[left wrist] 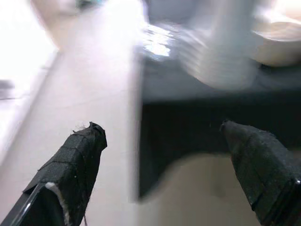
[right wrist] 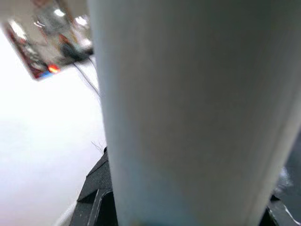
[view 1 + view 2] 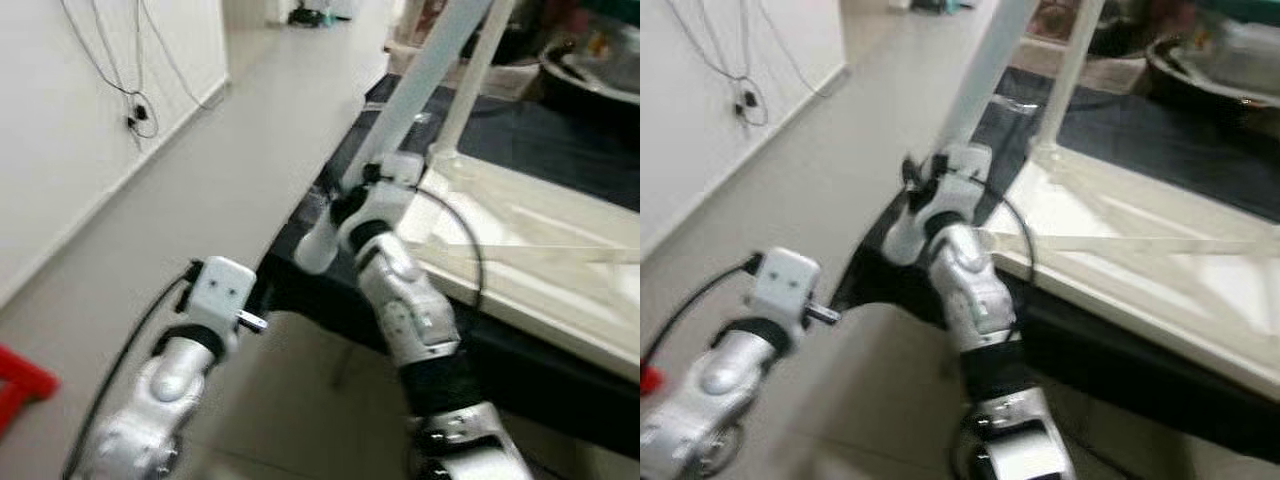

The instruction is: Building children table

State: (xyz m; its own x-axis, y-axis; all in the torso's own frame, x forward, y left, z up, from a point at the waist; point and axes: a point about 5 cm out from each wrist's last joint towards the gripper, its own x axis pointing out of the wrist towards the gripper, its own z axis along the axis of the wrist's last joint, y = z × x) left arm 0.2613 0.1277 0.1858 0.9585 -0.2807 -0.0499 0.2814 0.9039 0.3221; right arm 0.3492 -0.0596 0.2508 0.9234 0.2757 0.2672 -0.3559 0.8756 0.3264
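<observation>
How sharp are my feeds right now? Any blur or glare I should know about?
Eye views: mildly soft; right gripper at the white table leg is readable. Left wrist view: fingers sharp, background smeared, glare on the floor. Right wrist view: leg too close, unfocused.

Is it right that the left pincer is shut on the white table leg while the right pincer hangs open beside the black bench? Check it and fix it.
Not quite: the arms are swapped. The right pincer is shut on the white table leg, as the left eye view shows and the right wrist view confirms. The left pincer hangs open beside the black bench, its fingers wide apart in the left wrist view.
</observation>
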